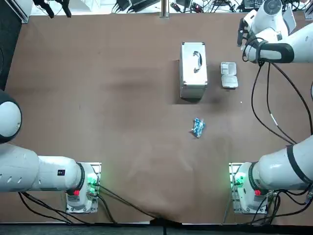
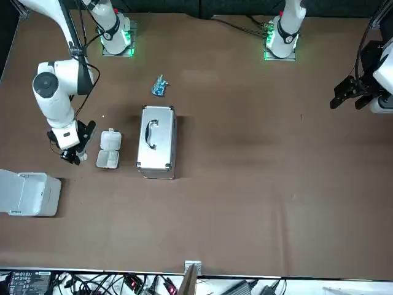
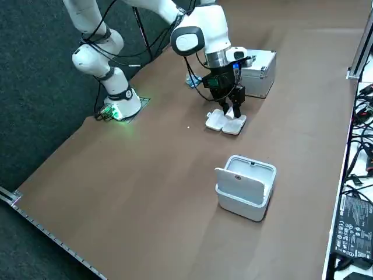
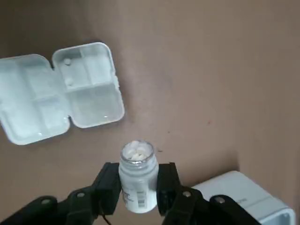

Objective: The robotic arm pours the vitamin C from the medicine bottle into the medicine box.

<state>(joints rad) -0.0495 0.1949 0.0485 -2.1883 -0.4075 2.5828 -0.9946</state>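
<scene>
The brown surface (image 1: pixel 98 98) carries a metal case (image 1: pixel 193 71) near its middle. A white bin (image 3: pixel 245 186) stands well apart from it. The box (image 4: pixel 61 89) lies open just beside the case. My pincer (image 4: pixel 138 183) hovers by the box, clenched on the open bottle (image 4: pixel 137 161), white tablets showing at its mouth. A blue packet (image 1: pixel 197 127) lies near the case.

My right gripper (image 4: pixel 138 177), just beside the medicine box (image 4: pixel 61 89), hides the medicine bottle (image 4: pixel 137 157) lower sides. I can't read its label. White bin (image 4: pixel 248 197) near the box is edge-cropped.
</scene>
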